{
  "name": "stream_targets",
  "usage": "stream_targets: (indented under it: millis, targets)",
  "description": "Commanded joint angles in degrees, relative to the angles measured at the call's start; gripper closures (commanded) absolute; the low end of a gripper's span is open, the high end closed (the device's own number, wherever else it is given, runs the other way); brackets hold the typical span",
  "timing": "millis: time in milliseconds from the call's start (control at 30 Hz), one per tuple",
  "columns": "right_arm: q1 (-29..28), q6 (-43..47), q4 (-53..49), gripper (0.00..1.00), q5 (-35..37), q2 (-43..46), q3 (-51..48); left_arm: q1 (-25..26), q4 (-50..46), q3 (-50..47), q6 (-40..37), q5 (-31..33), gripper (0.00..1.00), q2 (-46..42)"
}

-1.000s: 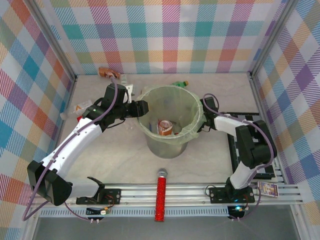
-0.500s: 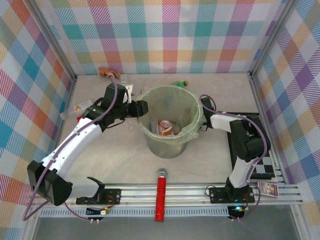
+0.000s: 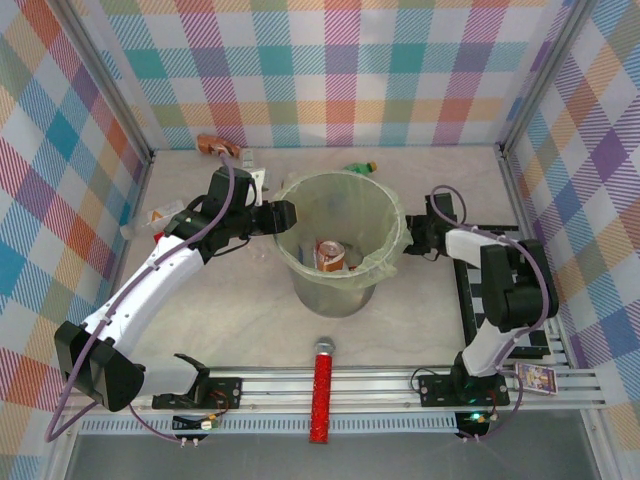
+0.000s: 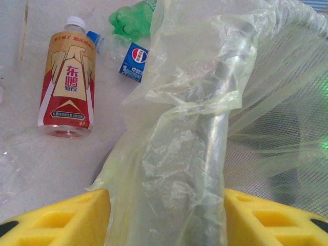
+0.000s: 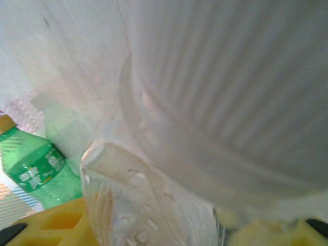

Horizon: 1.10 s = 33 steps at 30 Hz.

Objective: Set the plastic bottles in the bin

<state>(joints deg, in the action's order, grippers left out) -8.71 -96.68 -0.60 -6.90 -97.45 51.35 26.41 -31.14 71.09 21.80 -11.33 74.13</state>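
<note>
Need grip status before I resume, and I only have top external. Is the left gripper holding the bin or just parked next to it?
Observer: Just parked. In the left wrist view the left gripper is part open astride the rim of the bin, with the liner between its fingers too.
Operator: And the other arm?
Observer: Right wrist view: a crumpled clear bottle sits between the fingers of the right gripper, beside the bin. I can't tell if it's clamped.
Operator: Other bottles near the left arm?
Observer: An amber bottle with a white cap lies on the table, with a blue-labelled bottle beside it.
</note>
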Motion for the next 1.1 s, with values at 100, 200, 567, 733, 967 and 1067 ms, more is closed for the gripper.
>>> stream_targets:
  millis: [100, 200, 567, 733, 967, 1067]
  targets:
    - [2.9, 8.9, -6.3, 0.49, 0.1, 8.1, -0.6, -0.8, -2.0, -1.3, -0.5, 1.1, 0.44, 0.5]
    - [5.4, 14.6, -10.5, 0.49, -0.1, 12.4, -0.5, -0.8, -2.0, -1.3, -0.5, 1.1, 0.44, 0.6]
    - [14.2, 42.6, -32.7, 0.49, -0.6, 28.6, 14.1, -0.8, -1.5, -0.7, -0.9, -0.7, 0.44, 1.2]
    - [14.3, 52.5, -41.1, 0.5, -4.1, 31.2, 26.0, -0.5, -3.4, 0.6, -2.1, 1.3, 0.44, 1.6]
    - [9.5, 61.8, -49.2, 0.64, -10.6, 29.6, 41.0, -0.1, -3.9, 0.8, -2.7, 1.7, 0.44, 2.0]
    - [3.9, 63.2, -49.8, 0.63, -10.5, 27.7, 44.5, 0.4, -3.4, 0.9, -2.4, 1.8, 0.44, 2.1]
